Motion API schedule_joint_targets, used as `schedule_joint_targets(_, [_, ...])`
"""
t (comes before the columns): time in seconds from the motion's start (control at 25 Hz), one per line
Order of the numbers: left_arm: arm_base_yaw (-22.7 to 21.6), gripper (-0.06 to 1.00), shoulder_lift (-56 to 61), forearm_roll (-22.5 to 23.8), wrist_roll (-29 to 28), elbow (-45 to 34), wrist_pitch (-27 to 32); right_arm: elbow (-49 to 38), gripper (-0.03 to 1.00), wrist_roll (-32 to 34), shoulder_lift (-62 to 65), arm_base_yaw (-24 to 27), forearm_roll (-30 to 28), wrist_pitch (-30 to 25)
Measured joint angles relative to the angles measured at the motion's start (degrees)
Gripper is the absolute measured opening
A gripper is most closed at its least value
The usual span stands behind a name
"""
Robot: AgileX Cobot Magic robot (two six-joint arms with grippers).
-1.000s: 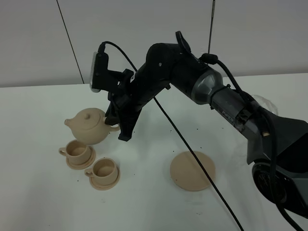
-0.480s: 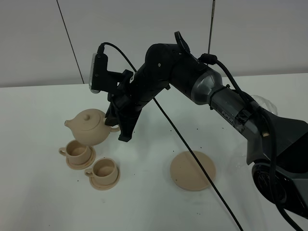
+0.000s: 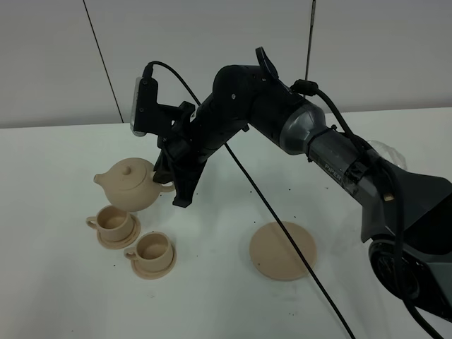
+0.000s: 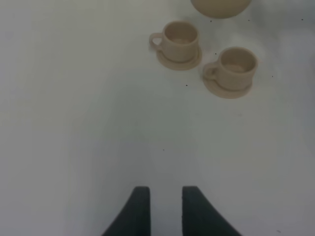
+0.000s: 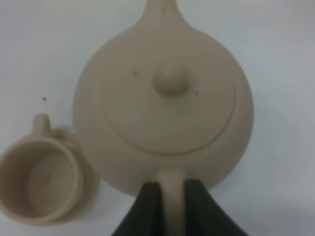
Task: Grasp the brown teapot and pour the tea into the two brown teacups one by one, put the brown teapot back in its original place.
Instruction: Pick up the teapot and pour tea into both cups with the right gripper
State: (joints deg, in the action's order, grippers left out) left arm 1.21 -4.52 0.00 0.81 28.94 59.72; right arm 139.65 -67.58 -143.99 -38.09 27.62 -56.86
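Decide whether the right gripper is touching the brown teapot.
Touching. The right wrist view shows the right gripper clamping the handle of the brown teapot between its fingers, no gap.

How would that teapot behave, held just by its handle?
Looks like rigid matte clay, so the brown teapot probably won't flex but could chip. Gripped only at its loop handle by the right gripper, the bulky body may swing. Its lid might slide when tipped.
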Motion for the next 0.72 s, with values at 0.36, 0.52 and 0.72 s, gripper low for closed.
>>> schedule_joint_targets(0.36, [0.0,0.23,0.0,0.0,0.0,0.0,0.0,0.0,0.1,-0.4,-0.8,-0.5,-3.8,3.8])
schedule_joint_targets(0.52, [0.0,0.23,0.0,0.0,0.0,0.0,0.0,0.0,0.1,-0.5,-0.8,-0.5,-6.3,4.0])
schedule_joint_targets(0.72, [0.0,0.23,0.0,0.0,0.0,0.0,0.0,0.0,0.1,-0.5,-0.8,-0.9,-9.5,4.0])
